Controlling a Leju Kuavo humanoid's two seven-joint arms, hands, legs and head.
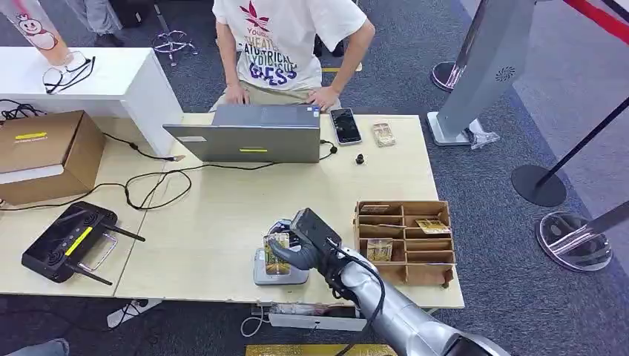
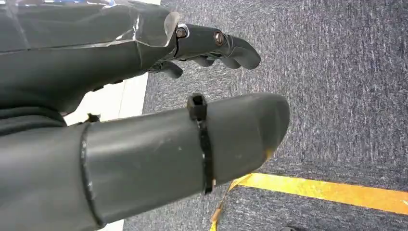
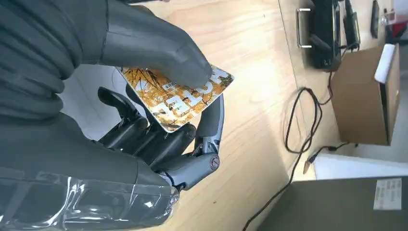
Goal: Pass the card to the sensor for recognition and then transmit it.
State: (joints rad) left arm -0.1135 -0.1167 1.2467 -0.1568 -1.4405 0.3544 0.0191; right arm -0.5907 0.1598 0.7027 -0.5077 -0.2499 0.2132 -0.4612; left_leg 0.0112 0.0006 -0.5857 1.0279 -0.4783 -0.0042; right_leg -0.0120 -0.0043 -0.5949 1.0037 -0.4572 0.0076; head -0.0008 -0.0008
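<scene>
My right hand [image 1: 300, 245] holds a yellow-and-orange printed card [image 1: 276, 254] just above the grey sensor pad [image 1: 280, 276] near the table's front edge. In the right wrist view the thumb presses the card [image 3: 180, 96] against the dark fingers [image 3: 163, 139] beneath it, with the white pad surface behind. My left hand [image 2: 144, 120] hangs beside the table over grey carpet, its fingers apart and holding nothing.
A wooden compartment box [image 1: 404, 241] with more cards stands right of the sensor. A person sits behind a laptop [image 1: 248, 133] at the far edge, a phone [image 1: 345, 125] beside it. A black controller [image 1: 67, 241], cables and a cardboard box [image 1: 44, 152] lie left.
</scene>
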